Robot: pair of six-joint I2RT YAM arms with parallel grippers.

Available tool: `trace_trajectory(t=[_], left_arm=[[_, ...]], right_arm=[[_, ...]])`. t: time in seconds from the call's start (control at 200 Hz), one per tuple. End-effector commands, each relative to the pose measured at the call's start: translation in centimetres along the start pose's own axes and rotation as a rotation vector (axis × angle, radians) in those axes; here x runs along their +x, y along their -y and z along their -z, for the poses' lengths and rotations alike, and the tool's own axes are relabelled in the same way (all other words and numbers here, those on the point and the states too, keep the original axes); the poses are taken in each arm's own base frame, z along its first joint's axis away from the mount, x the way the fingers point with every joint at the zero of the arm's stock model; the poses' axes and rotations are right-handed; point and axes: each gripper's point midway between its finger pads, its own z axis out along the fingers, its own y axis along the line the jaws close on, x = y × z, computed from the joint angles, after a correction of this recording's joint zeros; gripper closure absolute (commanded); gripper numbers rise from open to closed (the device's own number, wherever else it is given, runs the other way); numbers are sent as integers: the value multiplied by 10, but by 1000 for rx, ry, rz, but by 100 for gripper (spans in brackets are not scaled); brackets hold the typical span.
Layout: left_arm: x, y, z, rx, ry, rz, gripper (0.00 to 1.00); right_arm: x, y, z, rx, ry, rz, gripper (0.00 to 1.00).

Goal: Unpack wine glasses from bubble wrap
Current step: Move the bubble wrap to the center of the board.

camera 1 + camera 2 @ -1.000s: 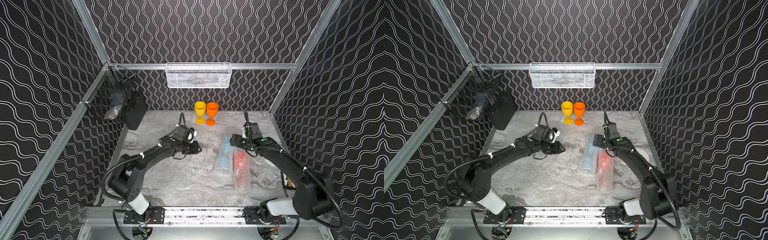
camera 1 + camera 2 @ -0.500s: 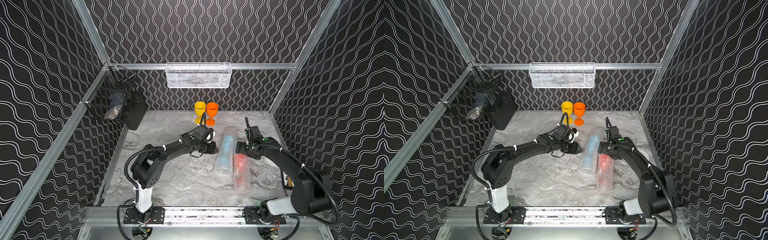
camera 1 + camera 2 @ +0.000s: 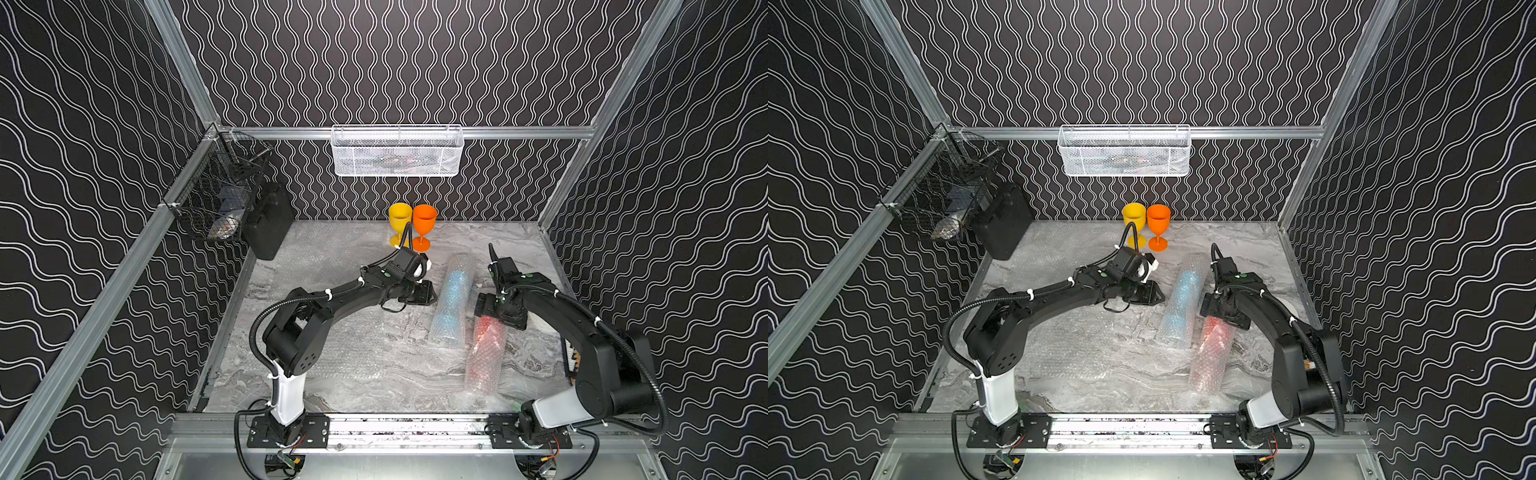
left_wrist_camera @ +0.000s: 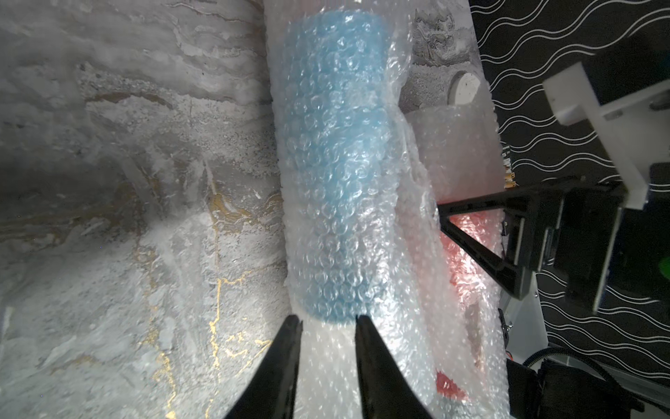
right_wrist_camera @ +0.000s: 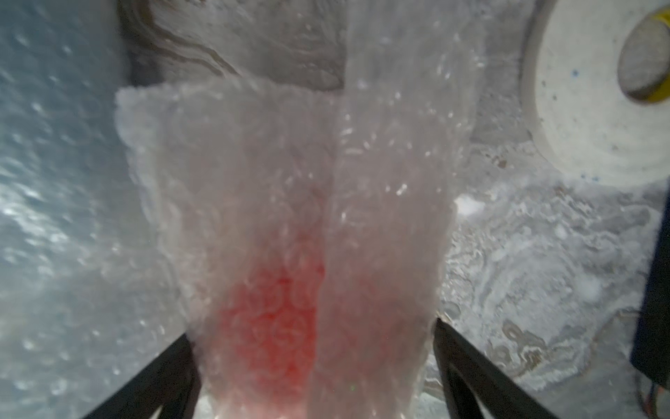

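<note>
A yellow wine glass [image 3: 400, 216] and an orange wine glass [image 3: 424, 218] stand upright at the back of the table. Two tubes of bubble wrap lie side by side: one showing light blue [image 3: 451, 303] [image 4: 333, 163], one showing red [image 3: 484, 353] [image 5: 275, 308]. My left gripper [image 3: 432, 293] [image 4: 328, 319] sits at the blue tube's left side, jaws a narrow gap apart over its wrap, gripping nothing. My right gripper [image 3: 498, 324] [image 5: 313, 330] stands wide open, straddling the far end of the red tube.
Flat bubble wrap sheets [image 3: 345, 353] lie on the marble table's left half. A white tape roll [image 5: 580, 109] sits just right of the red tube. A white mesh basket [image 3: 397, 151] hangs on the back rail. A black wire basket [image 3: 216, 199] and a black case [image 3: 270, 220] are at the back left.
My left arm has moved a little right to the blue tube. My right gripper has come down toward the front onto the red tube's far end.
</note>
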Motion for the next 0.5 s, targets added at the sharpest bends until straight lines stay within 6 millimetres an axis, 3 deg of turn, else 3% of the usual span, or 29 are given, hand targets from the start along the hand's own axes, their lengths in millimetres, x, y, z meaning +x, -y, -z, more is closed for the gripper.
trace_trajectory(t=[0.0,0.175,0.295,0.495], left_arm=[[-4,11,2,55,15,-10,69],[-2,14,8,62,13,-24,69],[-1,16,11,71,19,-20,68],[3,10,14,46,17,-21,68]], right_arm=[[17,25,5,76,-29,-89,3],[25,46,20,120,6,-175,3],[28,42,31,69,13,-217,4],[-7,19,59,-30,120,-171,4]])
